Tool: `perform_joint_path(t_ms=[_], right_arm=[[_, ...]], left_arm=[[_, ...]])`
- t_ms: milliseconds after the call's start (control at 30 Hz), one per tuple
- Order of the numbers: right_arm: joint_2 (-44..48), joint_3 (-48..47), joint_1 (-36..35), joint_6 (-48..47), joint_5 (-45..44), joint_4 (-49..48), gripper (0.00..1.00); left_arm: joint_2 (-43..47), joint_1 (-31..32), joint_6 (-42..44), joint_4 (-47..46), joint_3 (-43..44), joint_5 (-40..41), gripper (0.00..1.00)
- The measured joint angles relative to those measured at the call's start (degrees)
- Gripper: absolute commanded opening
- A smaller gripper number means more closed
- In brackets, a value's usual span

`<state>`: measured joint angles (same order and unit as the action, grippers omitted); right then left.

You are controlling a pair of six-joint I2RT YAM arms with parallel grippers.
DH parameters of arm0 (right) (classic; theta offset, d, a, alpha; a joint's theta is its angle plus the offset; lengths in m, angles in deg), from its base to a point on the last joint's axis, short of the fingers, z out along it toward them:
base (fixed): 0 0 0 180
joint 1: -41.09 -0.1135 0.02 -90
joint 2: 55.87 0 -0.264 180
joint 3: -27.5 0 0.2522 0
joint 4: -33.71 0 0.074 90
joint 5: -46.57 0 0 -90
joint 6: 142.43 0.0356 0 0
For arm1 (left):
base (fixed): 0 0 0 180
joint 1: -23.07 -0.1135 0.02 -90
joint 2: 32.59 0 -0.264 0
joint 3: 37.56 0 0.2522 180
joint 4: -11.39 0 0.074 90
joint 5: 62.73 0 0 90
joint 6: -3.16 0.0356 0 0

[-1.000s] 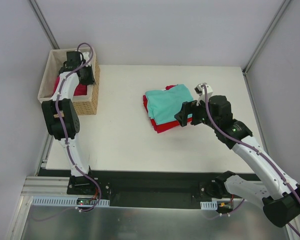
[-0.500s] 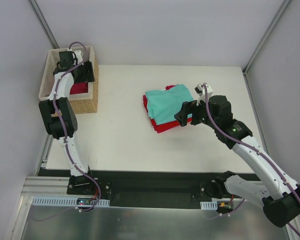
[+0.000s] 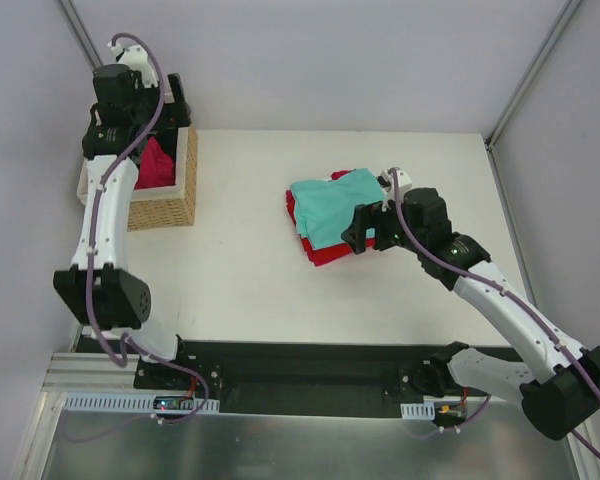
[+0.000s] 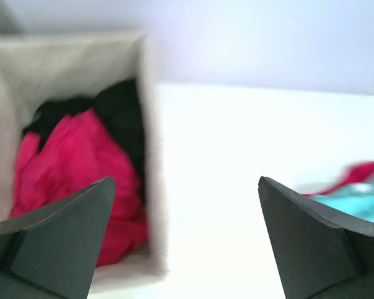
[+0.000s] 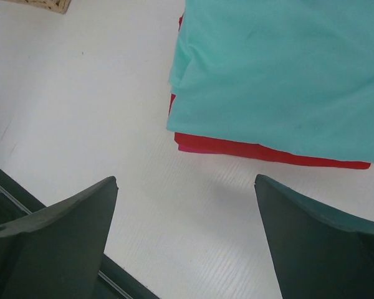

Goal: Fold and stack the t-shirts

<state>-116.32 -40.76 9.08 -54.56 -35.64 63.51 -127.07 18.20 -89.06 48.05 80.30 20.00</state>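
1. top external — high and behind, looking down on the whole flat white table (image 3: 240, 280).
2. left wrist — over the beige-lined woven wicker basket (image 4: 153, 187), facing across toward the folded teal cloth t-shirt (image 4: 364, 199).
3. right wrist: close above that same shirt.

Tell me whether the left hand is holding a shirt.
No, the left hand is open and empty; the pink shirt lies in the basket below it.
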Motion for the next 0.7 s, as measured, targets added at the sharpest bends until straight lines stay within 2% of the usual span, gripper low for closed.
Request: perform_joint_path(t_ms=[133, 300, 500, 700], right_arm=[[-5.11, -0.59, -0.28, 0.0, -0.09, 0.17, 0.97], [-18.34, -6.97, -0.74, -0.02, -0.07, 1.57, 0.97], [-30.93, -13.49, -1.2, 0.17, 0.85, 1.36, 0.97], [-39.12, -22.21, -3.21, 0.63, 2.23, 1.11, 0.97]], left_arm=[[11.08, 7.82, -2.97, 0.22, -2.23, -0.5, 0.99], [22.58, 12.33, -9.46, 0.98, -15.61, -2.38, 0.99], [27.06, 15.28, -13.62, 4.83, -29.55, -2.23, 0.99], [31.32, 16.57, -14.82, 6.54, -34.53, -1.92, 0.99]])
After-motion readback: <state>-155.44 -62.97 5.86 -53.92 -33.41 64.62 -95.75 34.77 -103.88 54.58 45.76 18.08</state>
